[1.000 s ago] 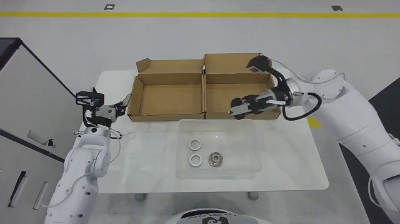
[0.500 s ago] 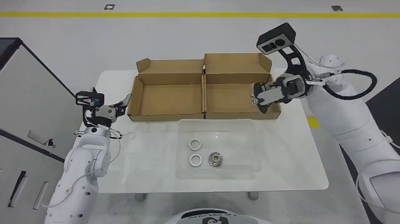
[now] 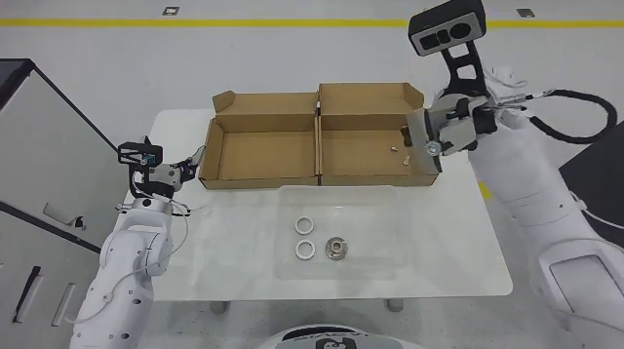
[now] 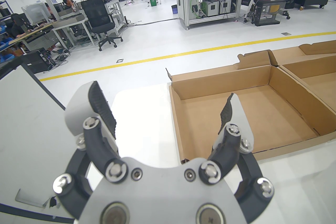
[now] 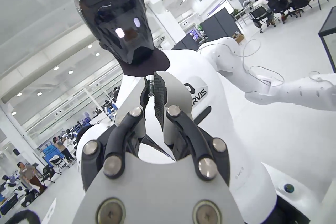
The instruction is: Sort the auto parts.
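Right gripper (image 5: 154,88) pinches a bolt (image 5: 150,84) beside the box (image 3: 361,149); left gripper (image 4: 164,104) gapes empty. Two rings (image 3: 305,224), one hub (image 3: 336,248) lie unsorted.

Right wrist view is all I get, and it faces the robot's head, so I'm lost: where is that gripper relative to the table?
Observer: The right gripper is above the right end of the right-hand cardboard box.
Operator: It's pinching a small metal part. Is anything already in that box?
Observer: Two small parts lie on its floor, near the gripper.
Operator: What's left to sort?
Observer: Two white rings and a round metal part lie in the clear tray in front of the boxes.
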Action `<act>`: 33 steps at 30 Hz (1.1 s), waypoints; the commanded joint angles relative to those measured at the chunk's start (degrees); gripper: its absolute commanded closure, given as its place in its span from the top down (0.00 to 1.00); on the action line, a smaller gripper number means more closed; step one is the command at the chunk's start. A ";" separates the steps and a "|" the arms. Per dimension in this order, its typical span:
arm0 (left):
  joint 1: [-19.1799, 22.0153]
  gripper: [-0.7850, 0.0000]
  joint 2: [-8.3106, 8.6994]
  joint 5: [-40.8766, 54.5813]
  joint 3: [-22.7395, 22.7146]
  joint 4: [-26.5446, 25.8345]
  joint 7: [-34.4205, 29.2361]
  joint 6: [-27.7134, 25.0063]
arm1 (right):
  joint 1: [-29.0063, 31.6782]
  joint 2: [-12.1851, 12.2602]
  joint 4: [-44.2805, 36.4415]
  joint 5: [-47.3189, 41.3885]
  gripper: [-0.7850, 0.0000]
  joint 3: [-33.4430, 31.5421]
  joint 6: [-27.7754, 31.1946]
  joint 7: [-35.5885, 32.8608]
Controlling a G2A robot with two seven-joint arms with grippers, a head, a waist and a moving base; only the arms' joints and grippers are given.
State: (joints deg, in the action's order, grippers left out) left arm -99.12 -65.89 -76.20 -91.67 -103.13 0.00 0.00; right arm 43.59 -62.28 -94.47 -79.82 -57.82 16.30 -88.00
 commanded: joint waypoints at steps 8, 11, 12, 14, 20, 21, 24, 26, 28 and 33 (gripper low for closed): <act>0.00 1.00 0.00 0.00 0.00 0.00 0.00 0.00 | -0.07 -0.43 -0.25 -1.01 0.00 -0.17 0.00 0.00; 0.00 1.00 0.00 0.00 0.00 0.00 0.00 0.00 | -0.07 -0.43 -0.25 -1.01 0.00 -0.17 0.00 0.00; 0.00 1.00 0.00 0.00 0.00 0.00 0.00 0.00 | 0.24 -0.49 -0.82 -1.44 0.00 -0.30 -0.07 0.99; 0.00 1.00 0.00 0.00 0.00 0.00 0.00 0.00 | 0.84 -0.72 -2.94 -2.63 0.00 -0.75 -0.53 2.11; 0.00 1.00 0.00 0.00 0.00 0.00 0.00 0.00 | 0.75 -2.35 -4.92 -11.21 0.00 -0.25 -1.27 1.65; 0.00 1.00 0.00 0.00 0.00 0.00 0.00 0.00 | 0.57 -2.64 -4.91 -11.95 0.00 -0.05 -1.23 1.65; 0.00 1.00 0.00 0.00 0.00 0.00 0.00 0.00 | 0.26 -3.69 -5.15 -15.94 0.00 0.65 -0.76 1.74; 0.00 1.00 0.00 0.00 0.00 0.00 0.00 0.00 | 0.03 -4.45 -5.28 -18.90 0.00 1.02 -0.16 2.10; 0.00 1.00 0.00 0.00 0.00 0.00 0.00 0.00 | -0.49 -5.12 -5.10 -20.34 0.00 1.25 0.29 2.56; 0.00 1.00 0.00 0.00 0.00 0.00 0.00 0.00 | -2.21 -6.15 -3.00 -16.57 0.00 1.12 0.88 5.73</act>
State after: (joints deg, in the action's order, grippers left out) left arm -99.12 -65.89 -76.20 -91.67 -103.13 0.00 0.00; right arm 41.57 -68.34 -97.74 -97.23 -56.66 17.18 -82.87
